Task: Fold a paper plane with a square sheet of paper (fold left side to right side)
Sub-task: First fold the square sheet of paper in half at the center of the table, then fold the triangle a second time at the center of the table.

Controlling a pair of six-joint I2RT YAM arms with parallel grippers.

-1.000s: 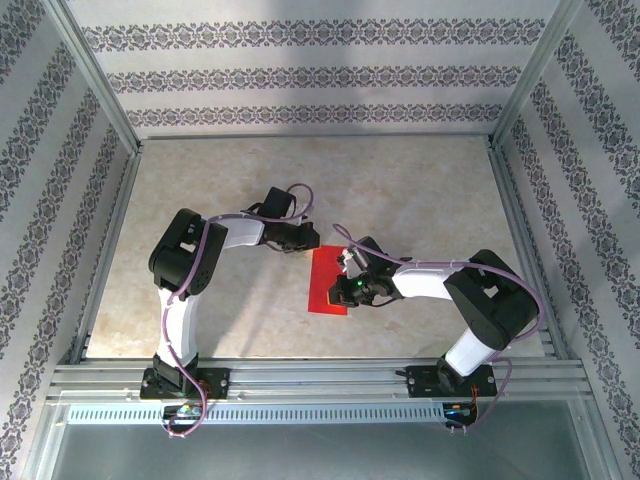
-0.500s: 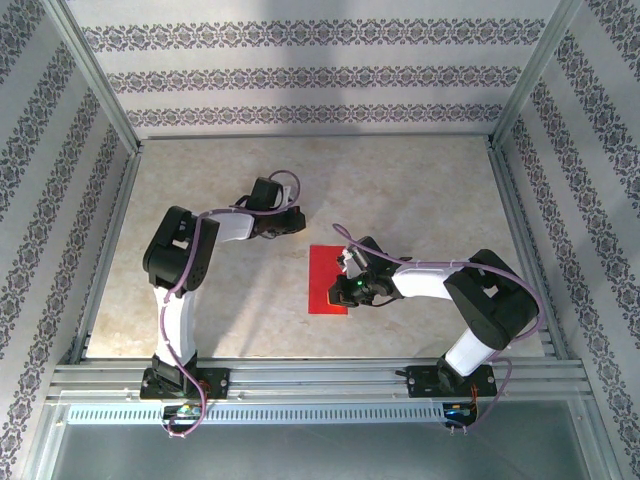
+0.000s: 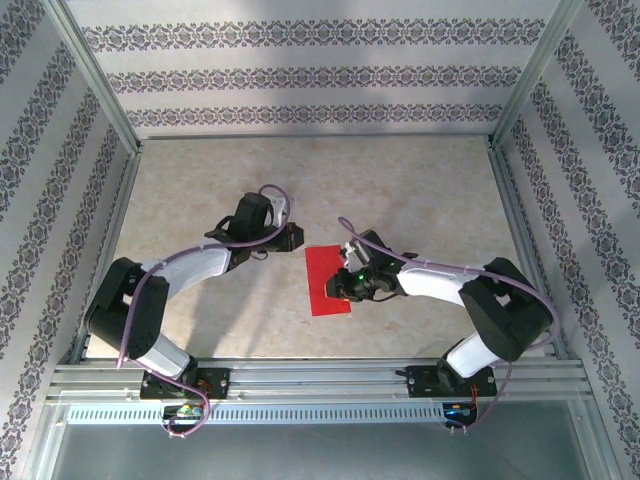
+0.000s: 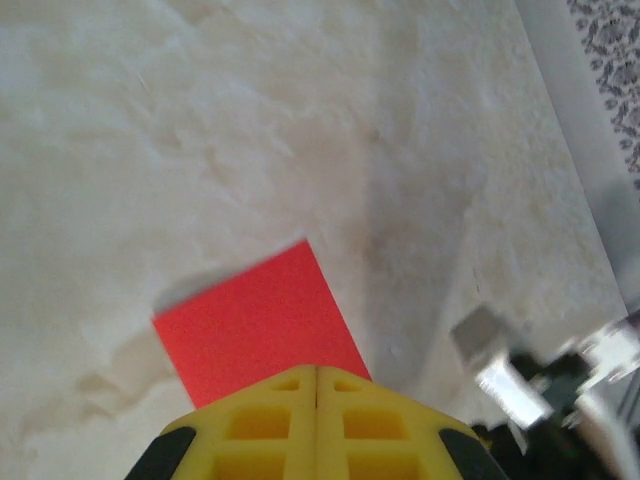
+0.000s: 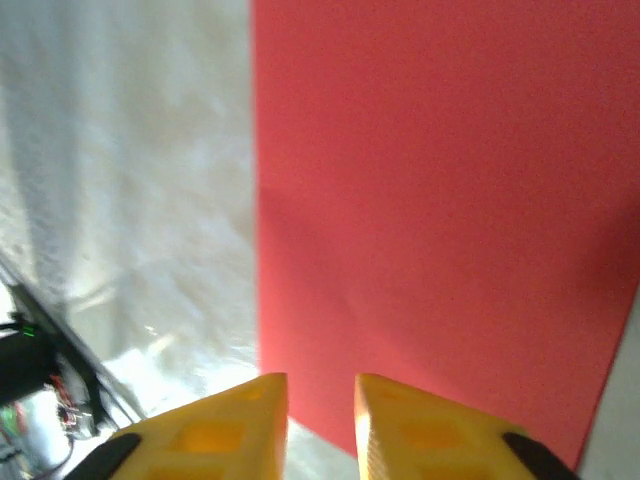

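The paper [image 3: 322,285] lies flat near the middle of the worktop [image 3: 420,190], a narrow red rectangle set slightly askew; since it is narrower than a square, I judge the left-to-right fold already laid over, with its crease along the left edge and the 2 loose edges on the right. My right hand [image 3: 343,284] sits over that right edge; through its wrist camera the fingers [image 5: 225,425] stand a small gap apart and I see nothing pinched between them, the red sheet spreading out just ahead. My left hand [image 3: 292,238] is just off the paper's far left corner, apart from it, its fingers [image 4: 265,430] pressed fully together and empty. The step in hand, as I read it, is setting the crease. To do it well I would rest the right hand on the loose edges as a weight so the 2 layers stay matched, then bring the closed left hand down onto the folded edge at 1 end and draw it to the other in 1 slow pass, pressing lightly enough that the thin sheet does not skid or buckle. If the corners are out of line I would square them before pressing, since a skewed crease here carries into every later fold.
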